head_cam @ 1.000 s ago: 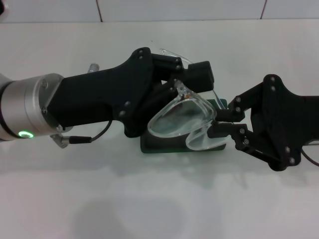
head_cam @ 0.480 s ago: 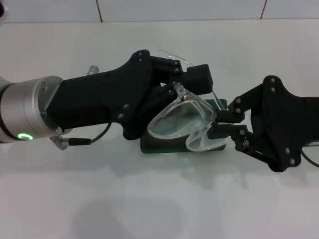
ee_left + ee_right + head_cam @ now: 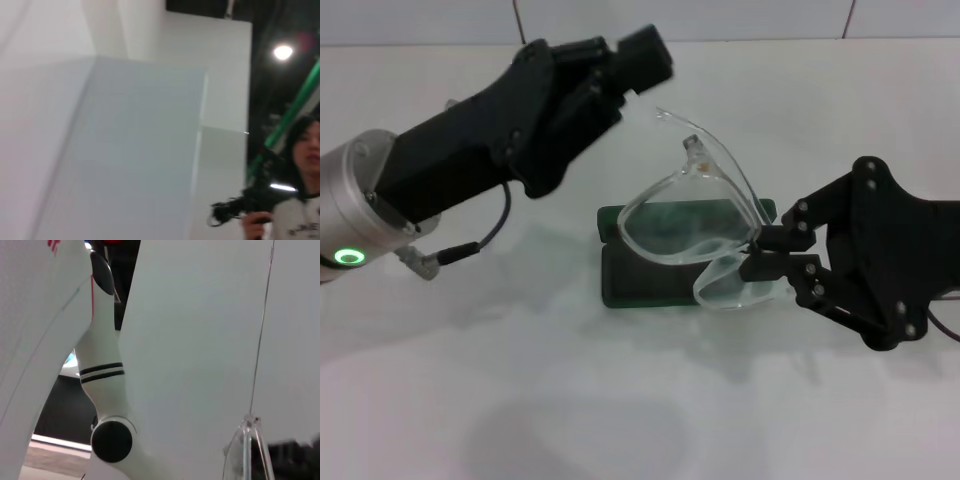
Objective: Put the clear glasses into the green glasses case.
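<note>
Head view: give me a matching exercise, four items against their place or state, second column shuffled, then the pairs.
Things:
1. clear glasses
2. green glasses case
3. left end effector
4. right end effector

Places or states:
A. lifted toward the far edge, apart from everything
B. lying on the white table, under the lenses
C. pinching the frame's bridge
D. held over the case, one arm sticking up

Pairs: 1-D, 2-B, 3-A, 4-C
</note>
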Controlling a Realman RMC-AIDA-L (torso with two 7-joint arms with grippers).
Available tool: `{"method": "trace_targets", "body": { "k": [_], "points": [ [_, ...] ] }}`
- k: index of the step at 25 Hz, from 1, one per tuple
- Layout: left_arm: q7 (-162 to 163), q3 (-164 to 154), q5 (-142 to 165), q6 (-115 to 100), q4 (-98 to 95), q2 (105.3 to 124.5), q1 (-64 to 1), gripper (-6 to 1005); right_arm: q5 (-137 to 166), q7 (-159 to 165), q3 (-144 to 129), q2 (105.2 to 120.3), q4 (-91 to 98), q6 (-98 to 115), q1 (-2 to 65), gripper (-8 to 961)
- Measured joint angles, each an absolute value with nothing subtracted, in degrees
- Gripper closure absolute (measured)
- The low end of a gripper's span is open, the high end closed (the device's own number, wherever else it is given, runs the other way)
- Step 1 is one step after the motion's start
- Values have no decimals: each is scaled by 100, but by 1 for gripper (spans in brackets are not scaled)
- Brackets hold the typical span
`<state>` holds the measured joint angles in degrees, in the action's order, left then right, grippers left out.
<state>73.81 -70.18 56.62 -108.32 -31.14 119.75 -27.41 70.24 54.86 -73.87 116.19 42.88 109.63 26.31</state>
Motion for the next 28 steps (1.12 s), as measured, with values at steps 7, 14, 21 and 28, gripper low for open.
{"method": "trace_targets", "body": {
  "k": [7, 14, 21, 28],
  "points": [
    [7303, -7025, 5780, -10070, -2937, 11976, -2711, 944, 6916, 5232, -7350, 11607, 4362, 11455, 2618, 895],
    [7300, -6997, 5838, -9628, -2928, 11963, -2695, 944, 6729, 5093, -7339, 11598, 4520, 11728, 2601, 895],
    [7373, -7009, 5836, -9421, -2926, 11952, -2735, 944, 6728, 5071, -7370, 11592, 4539, 11856, 2650, 895],
    [7755, -7115, 6328, -9556, -2998, 11957, -3050, 944, 6733, 5060, -7374, 11592, 4641, 11799, 2682, 895]
  ]
}}
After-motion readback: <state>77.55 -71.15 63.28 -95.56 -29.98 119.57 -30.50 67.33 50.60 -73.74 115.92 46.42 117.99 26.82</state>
